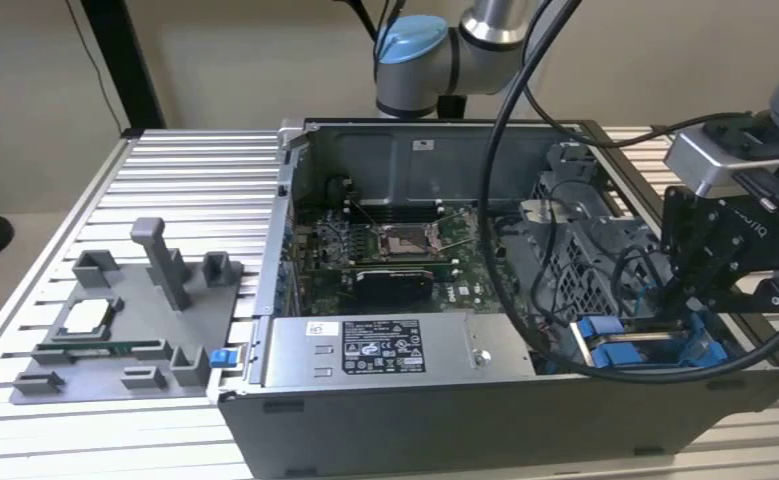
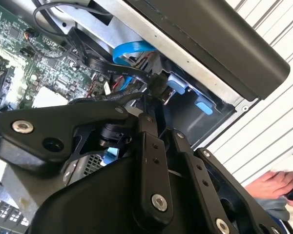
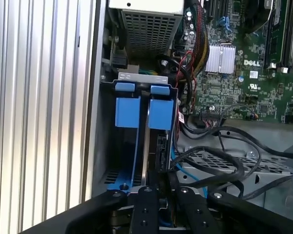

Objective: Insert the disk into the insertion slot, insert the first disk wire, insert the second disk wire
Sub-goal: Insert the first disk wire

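The disk's blue carrier (image 3: 161, 114) stands on edge inside the insertion slot (image 3: 103, 146), and only a thin edge of the disk shows beside it. The blue frame (image 1: 627, 352) sits at the case's near corner on the exterior view's right. My gripper (image 1: 693, 300) reaches down into that bay. In both wrist views its fingers (image 3: 146, 197) stand close together, shut on a black disk wire plug (image 3: 161, 151) at the disk's end. The same plug (image 2: 156, 84) with its black cable sits at the tips of my gripper (image 2: 158, 109), next to two blue tabs (image 2: 178, 83).
A grey labelled power-supply box (image 1: 362, 350) fills the case's near side, with the motherboard (image 1: 389, 255) behind it. Loose black cables (image 3: 224, 156) cross a perforated metal cage (image 3: 234, 161). A grey parts fixture (image 1: 122, 330) lies at the exterior view's left. A person's hand (image 2: 278, 187) rests outside the case.
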{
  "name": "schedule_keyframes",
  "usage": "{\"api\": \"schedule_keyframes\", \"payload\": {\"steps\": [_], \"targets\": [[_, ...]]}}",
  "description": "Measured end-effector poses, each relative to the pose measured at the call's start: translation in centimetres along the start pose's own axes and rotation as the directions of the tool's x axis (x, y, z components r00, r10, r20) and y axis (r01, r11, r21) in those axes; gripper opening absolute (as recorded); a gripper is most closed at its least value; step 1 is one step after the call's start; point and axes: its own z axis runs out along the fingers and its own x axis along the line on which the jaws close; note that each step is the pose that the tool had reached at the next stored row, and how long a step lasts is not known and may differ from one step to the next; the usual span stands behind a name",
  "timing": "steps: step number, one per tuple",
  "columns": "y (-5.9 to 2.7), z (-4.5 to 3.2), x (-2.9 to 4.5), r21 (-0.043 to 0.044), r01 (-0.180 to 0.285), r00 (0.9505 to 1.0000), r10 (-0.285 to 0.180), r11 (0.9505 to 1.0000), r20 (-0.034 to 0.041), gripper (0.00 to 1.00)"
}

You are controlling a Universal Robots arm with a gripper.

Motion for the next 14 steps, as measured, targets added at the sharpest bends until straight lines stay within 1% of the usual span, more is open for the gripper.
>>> {"api": "schedule_keyframes", "payload": {"steps": [2, 4, 7, 10, 14], "targets": [[-0.01, 0.06, -0.02, 0.0019, 0.000, 1.0000, 0.000, 1.0000, 0.0014, 0.00], [-0.01, 0.12, -0.04, 0.0048, 0.000, 1.0000, 0.000, 1.0000, 0.0053, 0.00], [0.03, 0.20, -0.05, 0.0071, -0.002, 1.0000, 0.002, 1.0000, 0.0086, 0.00], [0.04, 0.24, -0.05, 0.0074, -0.009, 0.9999, 0.009, 0.9999, 0.0091, 0.00], [0.05, 0.28, -0.03, 0.0081, -0.036, 0.9993, 0.036, 0.9993, 0.0100, 0.00]]}}
